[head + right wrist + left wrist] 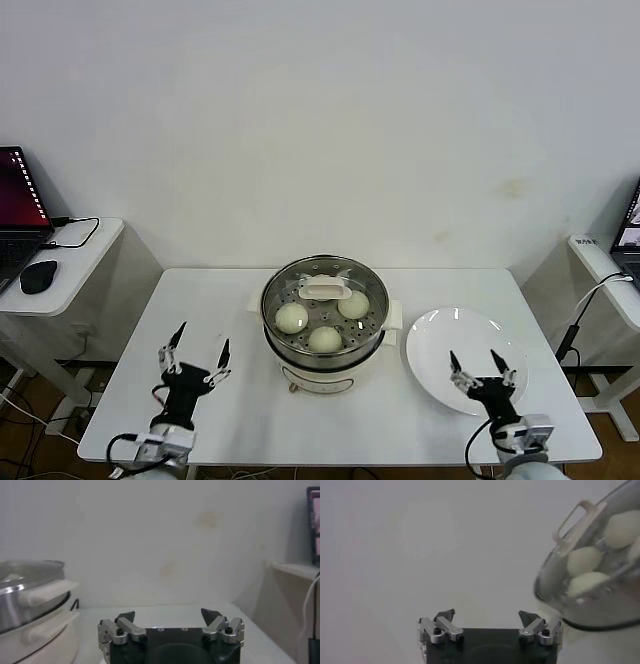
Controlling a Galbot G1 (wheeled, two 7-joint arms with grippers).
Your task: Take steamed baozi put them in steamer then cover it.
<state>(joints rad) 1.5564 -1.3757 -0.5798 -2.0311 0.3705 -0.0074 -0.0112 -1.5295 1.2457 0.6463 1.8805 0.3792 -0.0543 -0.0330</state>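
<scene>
Resting on the white rectangular desk, the round shiny stainless-steel steamer is shown already covered by the round clear glass lid with a white handle; through the glass, three small smooth cream-white baozi can be counted on the perforated tray, and a fourth, if present, may be hidden beneath the lid handle. The flat white round plate lies bare, just beside the steamer on the robot's right.

Judged from this arrangement, the task appears complete or nearly so, and the remaining hazards are judged to arise from needless motion. Should either arm be advanced toward the pot, the lid could be nudged askew or the steamer shifted by contact with its cream side handle. The plate could also be clipped and slid toward the desk edge by the right gripper, which is poised above its near rim. If one bun is in fact missing, the lid would have to be lifted again, and the smooth glass could slip from the jaws.

The left gripper is held near the front edge of the desk, well apart from the steamer, pointing forward and upward, its jaws spread wide and empty. The right gripper is held likewise over the near edge of the plate, jaws wide, with nothing between them.
</scene>
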